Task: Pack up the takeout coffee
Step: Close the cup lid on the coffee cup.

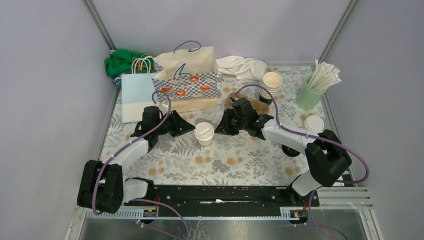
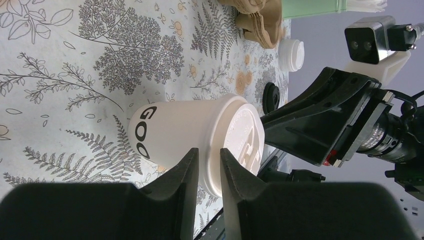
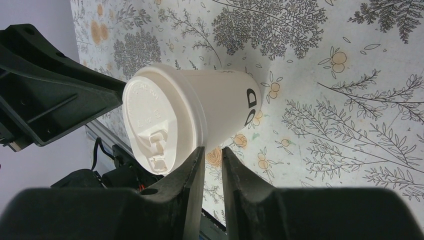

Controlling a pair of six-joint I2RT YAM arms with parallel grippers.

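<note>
At the far left, a pale blue bag [image 1: 134, 91] and a checked paper bag [image 1: 187, 80] stand with their mouths up. I take them for where the drinks are meant to go, though neither arm is reaching for them.

The left gripper [image 1: 191, 128] lies low over the flowered table [image 1: 225, 162] and points right at the coffee cup. Its jaws are a narrow slit apart with nothing between them. One finger sits above the other, and the slit is level with the rim of the lid. That looks to me like a way of steadying or nudging the cup from the side, not of grasping its body.

The coffee cup [image 1: 204, 133] stands upright in the middle of the table, lid on, with dark lettering on its side. It is between the two grippers and just beside both tips. I cannot tell whether either tip touches it.

The right gripper [image 1: 218, 131] mirrors the left, pointing left at the same height. Its jaws are nearly closed too, and they hold nothing. With an arm on each side, the cup is boxed in, probably so it cannot slide or tip.

Farther right, around the right arm, are a stack of open cups [image 1: 272, 82], a few spare lids [image 1: 313, 123] and a green tumbler of straws [image 1: 309, 96]. They look like stock kept within reach. The packing itself looks hardly begun.
</note>
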